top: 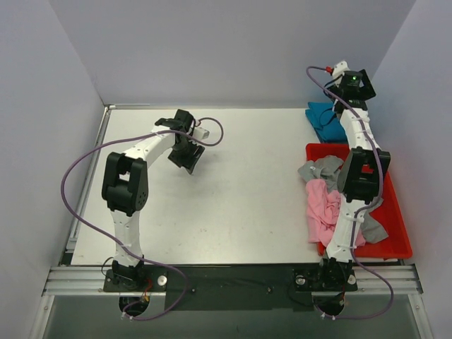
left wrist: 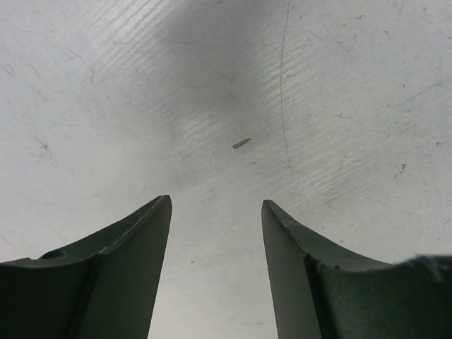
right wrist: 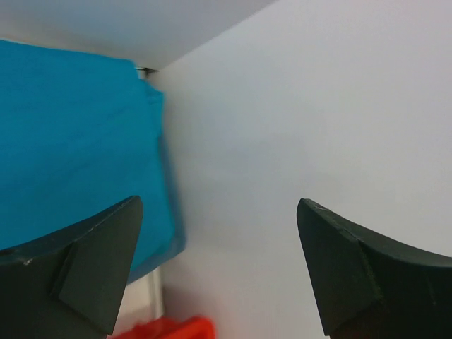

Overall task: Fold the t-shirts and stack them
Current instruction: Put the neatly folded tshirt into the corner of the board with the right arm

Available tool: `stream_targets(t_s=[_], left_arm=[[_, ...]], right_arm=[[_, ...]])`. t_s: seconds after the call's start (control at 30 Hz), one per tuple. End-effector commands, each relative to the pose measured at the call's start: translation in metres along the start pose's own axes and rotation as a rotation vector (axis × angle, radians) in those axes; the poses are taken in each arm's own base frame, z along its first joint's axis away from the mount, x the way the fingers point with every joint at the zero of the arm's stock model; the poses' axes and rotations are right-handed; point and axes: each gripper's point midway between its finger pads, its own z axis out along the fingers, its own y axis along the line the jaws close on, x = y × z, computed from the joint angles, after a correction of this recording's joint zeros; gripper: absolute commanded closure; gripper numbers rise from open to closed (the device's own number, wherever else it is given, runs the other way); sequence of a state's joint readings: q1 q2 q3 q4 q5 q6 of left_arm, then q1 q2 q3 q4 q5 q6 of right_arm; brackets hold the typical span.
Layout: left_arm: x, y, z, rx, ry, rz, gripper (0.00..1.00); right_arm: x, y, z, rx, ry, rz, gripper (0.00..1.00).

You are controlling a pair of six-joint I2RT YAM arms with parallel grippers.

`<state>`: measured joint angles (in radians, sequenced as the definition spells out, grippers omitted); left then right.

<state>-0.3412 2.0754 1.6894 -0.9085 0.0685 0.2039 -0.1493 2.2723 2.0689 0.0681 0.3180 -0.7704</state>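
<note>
On the left, the left tool (top: 188, 152) hangs over the far-left part of the pale metal surface (top: 240, 205), tilted downward. In its wrist view, the left tool (left wrist: 215, 205) has its two dark fingers parted by a moderate gap with nothing between them, only scratched bare surface (left wrist: 332, 92) and a tiny brown speck (left wrist: 241, 143) ahead. Further right, a crumpled pink t-shirt (top: 323, 209) spills over the left rim of the red tray (top: 393, 224), part of it lying on the surface. Just beyond it, at the tray's far-left corner, sits a rumpled grey t-shirt (top: 321, 169). Behind the tray, in the far-right corner of the surface, the teal t-shirts (top: 322, 116) lie as a flat, neat pile with smooth cloth and straight edges. The right arm reaches up over the tray and the pile, its right tool (top: 357, 82) raised near the corner of the enclosure. From its wrist view, the right tool (right wrist: 219, 206) has its fingers spread wide and grips nothing. The teal t-shirts (right wrist: 70, 141) fill the left of that view, and the white wall (right wrist: 325, 99) fills the right.
</note>
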Motion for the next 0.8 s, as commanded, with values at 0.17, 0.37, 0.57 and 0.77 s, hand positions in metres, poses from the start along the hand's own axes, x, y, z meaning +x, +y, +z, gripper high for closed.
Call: stream_targets(t_s=[0.17,0.37,0.57,0.77], left_arm=[[-0.025,-0.006,-0.088,0.042,-0.268,0.123,0.34],[-0.016,-0.018,-0.096,0.053,-0.412,0.041,0.32],[0.005,-0.019,-0.077,0.035,-0.413,-0.089,0.31],[0.034,-0.011,-0.053,-0.062,-0.360,-0.181,0.31]], right_arm=[[-0.060,0.066,-0.175,-0.324,-0.180,0.305,0.14],[-0.040,0.135,-0.265,-0.642,-0.293,0.461,0.08],[0.019,0.200,-0.323,-0.823,-0.277,0.486,0.08],[0.075,0.234,-0.346,-0.835,-0.246,0.477,0.08]])
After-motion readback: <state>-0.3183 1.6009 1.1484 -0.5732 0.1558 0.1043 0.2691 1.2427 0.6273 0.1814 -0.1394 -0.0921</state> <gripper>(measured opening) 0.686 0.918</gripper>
